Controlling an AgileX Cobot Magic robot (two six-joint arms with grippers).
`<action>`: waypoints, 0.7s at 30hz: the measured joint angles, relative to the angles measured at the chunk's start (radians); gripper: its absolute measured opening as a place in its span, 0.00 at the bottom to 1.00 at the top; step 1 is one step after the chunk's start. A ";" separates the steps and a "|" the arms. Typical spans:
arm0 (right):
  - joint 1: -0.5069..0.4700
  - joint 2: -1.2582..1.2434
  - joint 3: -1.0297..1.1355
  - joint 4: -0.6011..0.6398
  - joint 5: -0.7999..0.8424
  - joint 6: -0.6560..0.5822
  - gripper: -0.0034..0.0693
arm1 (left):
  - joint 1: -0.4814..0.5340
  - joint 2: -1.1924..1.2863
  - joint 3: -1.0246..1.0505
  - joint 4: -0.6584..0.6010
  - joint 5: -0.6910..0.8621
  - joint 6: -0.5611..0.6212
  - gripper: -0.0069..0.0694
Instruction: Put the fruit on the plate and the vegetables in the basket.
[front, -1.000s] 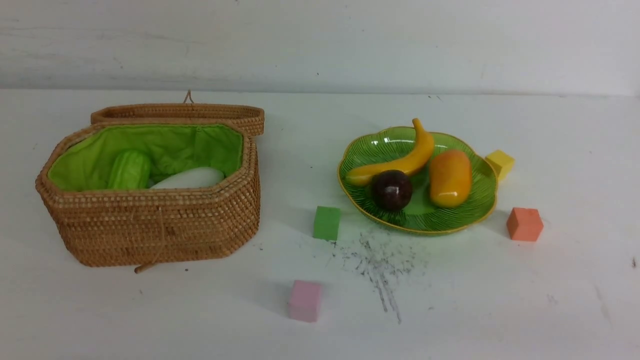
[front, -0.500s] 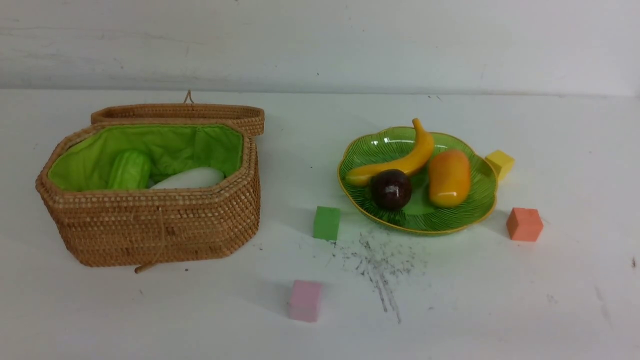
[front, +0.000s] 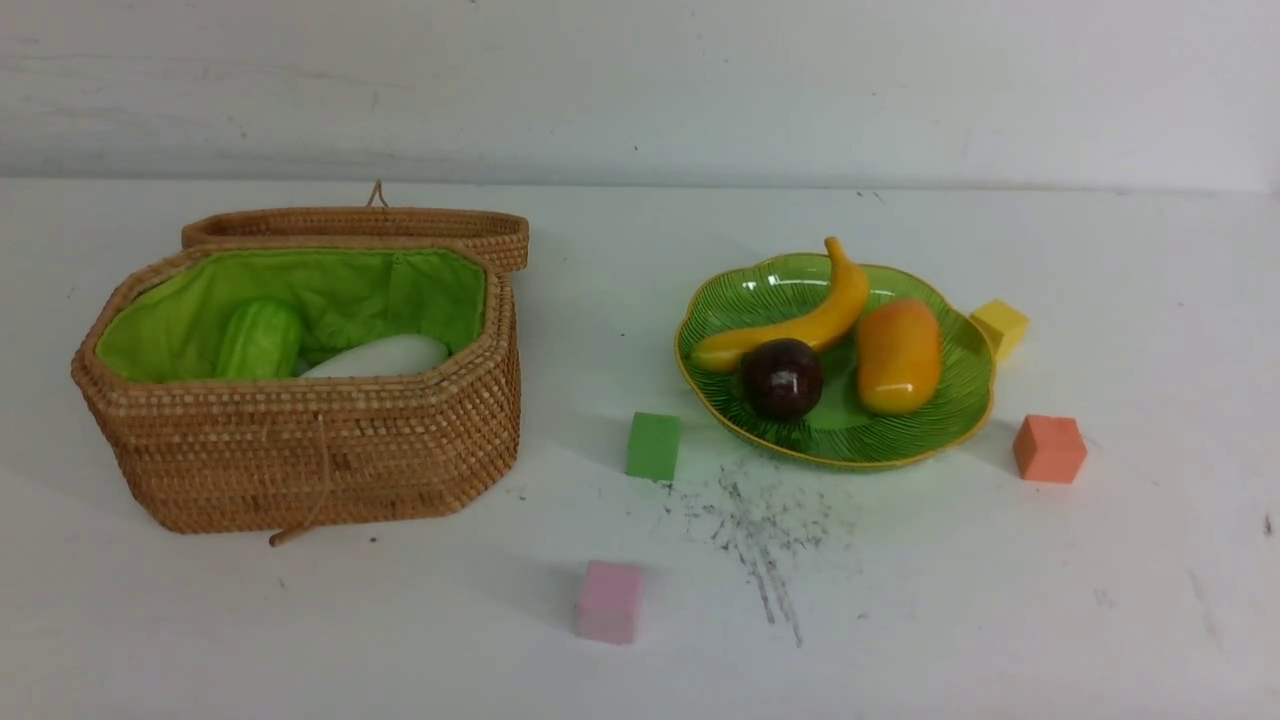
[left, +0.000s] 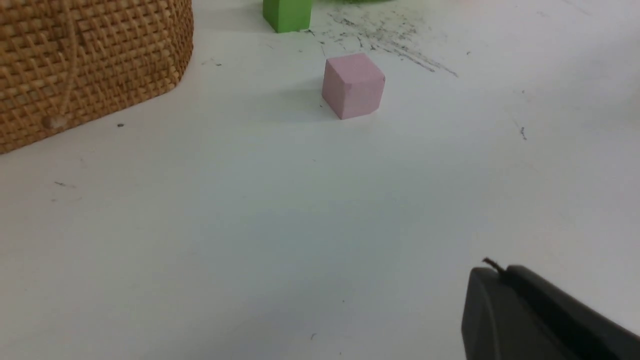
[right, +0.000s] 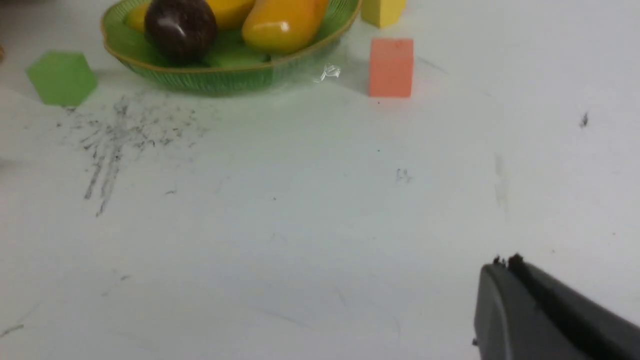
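- White tabletop, grey wall behind. Front view: basket (front: 300, 440) at 9 o'clock holds cucumber (front: 260, 340) and radish (front: 378, 357); carrot not seen. Plate (front: 925, 425) at 3 o'clock carries banana (front: 800, 320), mango (front: 900, 357), mangosteen (front: 782, 378). No arm shows.
- Left wrist view: left gripper (left: 500, 280) shut, empty; pink block nearest this arm.
- Right wrist view: right gripper (right: 505, 270) shut, empty; plate ahead, well apart.
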 joint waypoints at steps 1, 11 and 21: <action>-0.001 0.000 0.000 0.000 0.000 0.000 0.02 | 0.000 0.000 0.000 0.000 0.000 0.000 0.07; -0.001 0.000 0.001 0.000 -0.004 0.001 0.03 | 0.000 0.000 0.001 0.000 0.001 0.000 0.07; -0.001 0.000 0.001 0.000 -0.005 0.002 0.04 | 0.000 0.000 0.001 0.000 0.001 0.000 0.08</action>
